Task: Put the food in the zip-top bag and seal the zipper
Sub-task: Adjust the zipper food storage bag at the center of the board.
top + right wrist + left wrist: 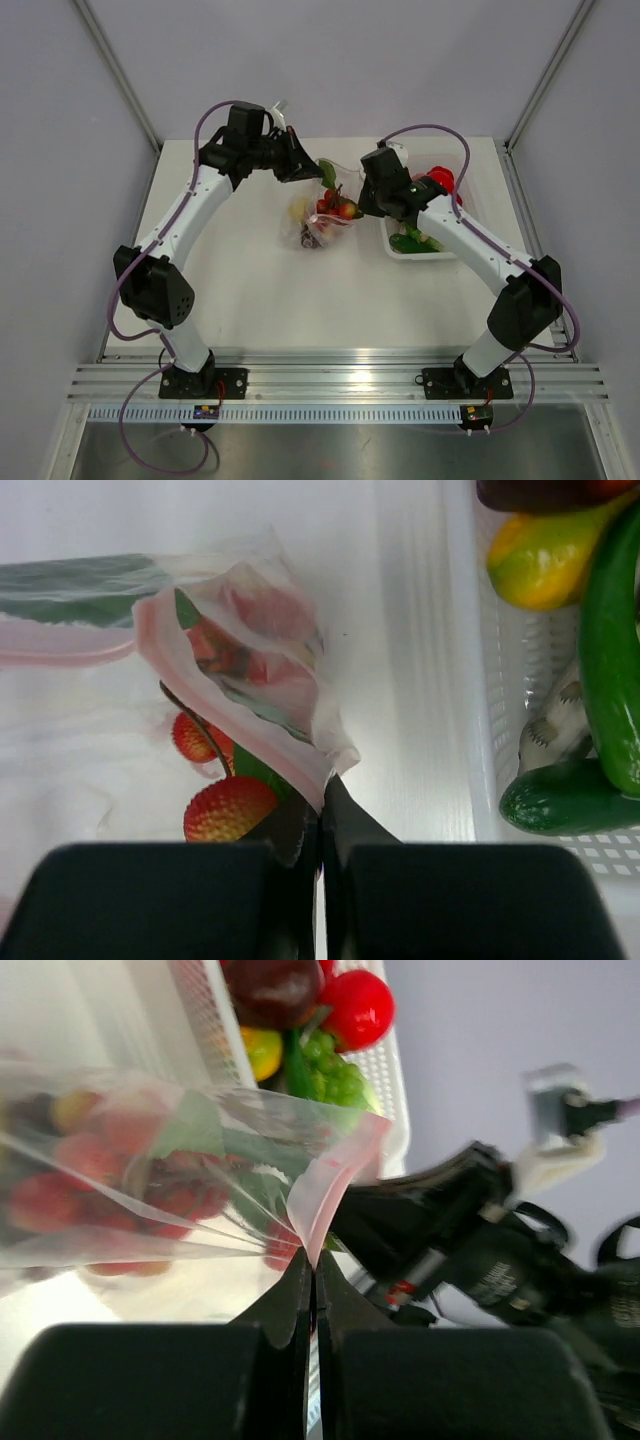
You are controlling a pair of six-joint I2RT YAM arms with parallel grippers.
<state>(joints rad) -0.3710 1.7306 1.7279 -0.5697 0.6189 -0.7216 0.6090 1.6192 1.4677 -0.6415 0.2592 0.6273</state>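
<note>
The left gripper (312, 1278) and right gripper (320, 802) each pinch an end of the zipper (335, 1182), which runs left-right between them atop the zip-top bag (318, 225).

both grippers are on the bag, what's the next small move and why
Probably draw the left gripper and right gripper slightly apart. Each is shut on the zipper, and the mouth of the zip-top bag gapes in a loop with food inside; tension should flatten the strip for sealing.
</note>
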